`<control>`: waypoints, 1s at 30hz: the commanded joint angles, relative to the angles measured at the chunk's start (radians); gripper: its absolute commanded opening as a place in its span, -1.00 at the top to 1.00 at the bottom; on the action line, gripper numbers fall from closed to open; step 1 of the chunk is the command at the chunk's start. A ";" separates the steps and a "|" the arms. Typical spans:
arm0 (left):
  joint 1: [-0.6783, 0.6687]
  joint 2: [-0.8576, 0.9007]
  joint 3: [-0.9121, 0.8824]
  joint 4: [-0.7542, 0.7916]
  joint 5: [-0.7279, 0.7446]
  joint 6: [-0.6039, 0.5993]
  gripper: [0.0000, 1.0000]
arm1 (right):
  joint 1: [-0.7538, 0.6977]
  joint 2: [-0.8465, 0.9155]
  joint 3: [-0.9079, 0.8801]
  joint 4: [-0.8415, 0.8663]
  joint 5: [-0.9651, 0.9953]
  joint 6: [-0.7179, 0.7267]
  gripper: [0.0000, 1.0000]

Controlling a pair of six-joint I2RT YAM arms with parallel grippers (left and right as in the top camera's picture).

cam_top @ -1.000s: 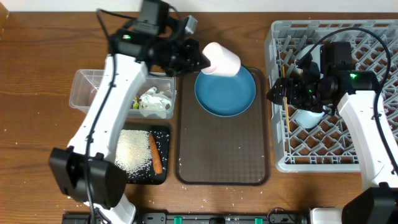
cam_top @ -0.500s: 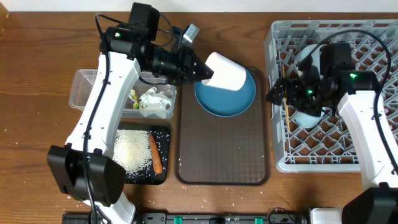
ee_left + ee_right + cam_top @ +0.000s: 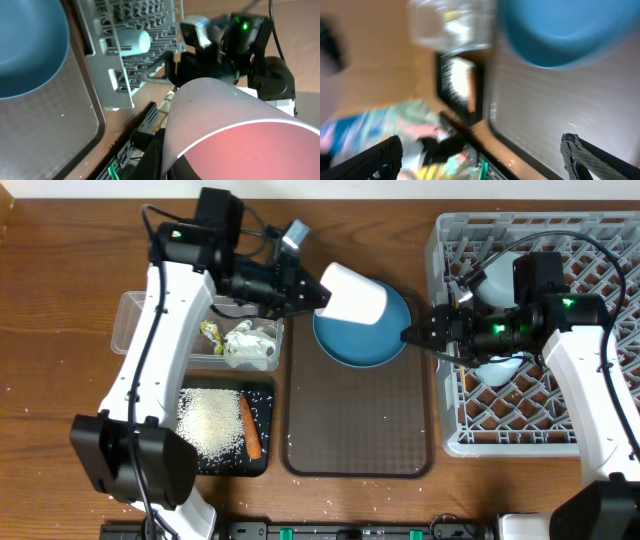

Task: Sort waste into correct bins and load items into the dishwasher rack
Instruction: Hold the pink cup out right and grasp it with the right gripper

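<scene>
At upper centre, the left gripper (image 3: 314, 292) extends rightward, clamped on the pale pink cup (image 3: 353, 295), which tilts over the dark blue plate (image 3: 362, 342). The right gripper (image 3: 416, 337), jaws spread, pokes left past the dishwasher rack's (image 3: 520, 422) left edge. Open brown tray (image 3: 360, 425) surface lies below.

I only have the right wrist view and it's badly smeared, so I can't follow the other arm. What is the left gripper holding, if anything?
Observer: The left gripper is shut on the pale pink cup, held tilted over the far edge of the dark blue plate.
Operator: Where are my own fingers relative to that plate?
Observer: The right gripper is open and empty at the plate's right rim, beside the left wall of the dishwasher rack.
Operator: Anything loaded in the rack?
Observer: A light blue cup lies on its side among the pegs.
</scene>
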 commanded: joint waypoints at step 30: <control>-0.089 0.005 0.003 -0.155 -0.016 0.197 0.86 | 0.119 0.005 -0.001 0.150 -0.533 -0.325 -0.66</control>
